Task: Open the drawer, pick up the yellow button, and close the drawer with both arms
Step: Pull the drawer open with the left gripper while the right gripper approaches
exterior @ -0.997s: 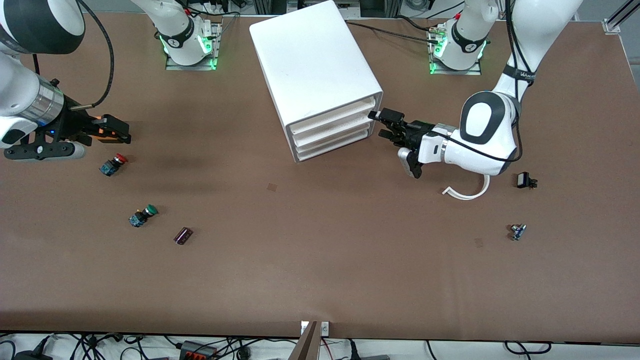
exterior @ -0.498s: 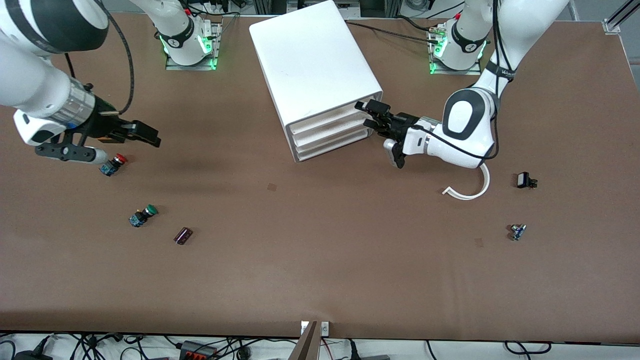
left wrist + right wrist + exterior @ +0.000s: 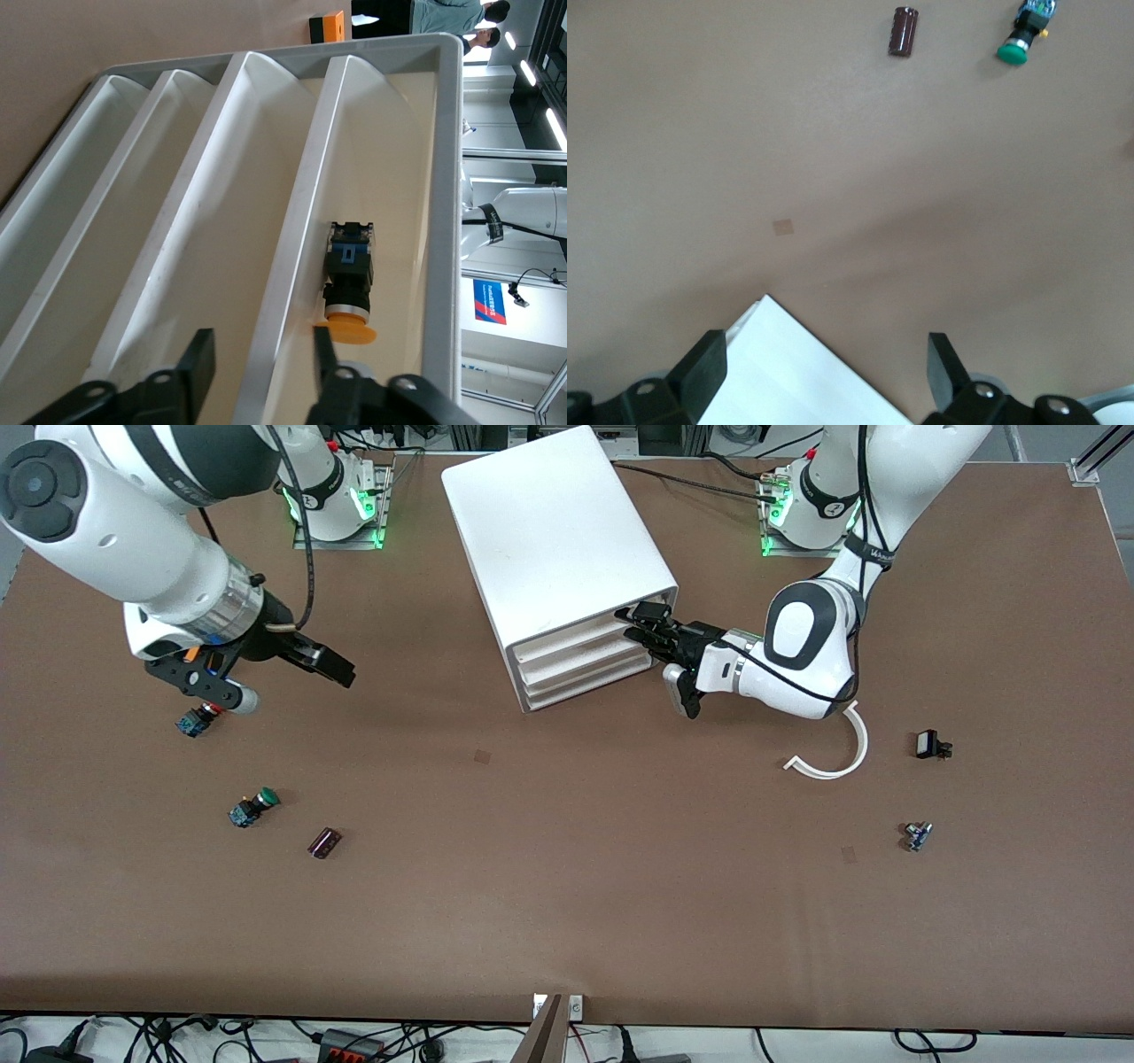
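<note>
Two open black fingers of the left gripper (image 3: 640, 623) are set at the front of the uppermost white tray drawer (image 3: 592, 636), astride its front rim; the drawer's shut or ajar state cannot be told. Inside lies the orange-capped push button (image 3: 347, 285). Next, a grip on the rim and a pull seem required. The right gripper (image 3: 330, 669), open, hangs over bare table near a red-capped button (image 3: 197, 718).

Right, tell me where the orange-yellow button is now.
In the left wrist view, the button lies inside a drawer compartment, just ahead of the left end effector, whose open fingers straddle a divider.
</note>
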Robot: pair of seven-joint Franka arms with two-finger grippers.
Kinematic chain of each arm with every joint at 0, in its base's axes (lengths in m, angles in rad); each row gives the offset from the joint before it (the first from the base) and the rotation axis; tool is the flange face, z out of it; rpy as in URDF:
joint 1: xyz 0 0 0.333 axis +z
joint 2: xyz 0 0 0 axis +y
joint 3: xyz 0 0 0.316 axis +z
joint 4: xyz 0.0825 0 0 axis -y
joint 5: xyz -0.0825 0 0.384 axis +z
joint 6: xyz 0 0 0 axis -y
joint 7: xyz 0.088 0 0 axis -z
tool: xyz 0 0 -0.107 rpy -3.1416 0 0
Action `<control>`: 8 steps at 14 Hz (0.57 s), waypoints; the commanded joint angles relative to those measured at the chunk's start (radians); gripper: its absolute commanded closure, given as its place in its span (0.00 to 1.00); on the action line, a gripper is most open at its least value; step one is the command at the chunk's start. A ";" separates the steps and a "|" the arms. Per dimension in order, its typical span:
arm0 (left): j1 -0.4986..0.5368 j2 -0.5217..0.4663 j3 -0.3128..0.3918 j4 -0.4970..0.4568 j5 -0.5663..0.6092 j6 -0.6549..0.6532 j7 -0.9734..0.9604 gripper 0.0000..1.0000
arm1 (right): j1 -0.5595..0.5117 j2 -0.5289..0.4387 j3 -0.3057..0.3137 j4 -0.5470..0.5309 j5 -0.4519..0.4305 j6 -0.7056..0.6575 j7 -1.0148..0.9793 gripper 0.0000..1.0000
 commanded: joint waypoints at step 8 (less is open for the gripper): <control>0.025 0.006 0.010 0.025 0.018 -0.003 0.048 0.96 | 0.203 0.139 -0.007 0.151 0.002 0.034 0.520 0.00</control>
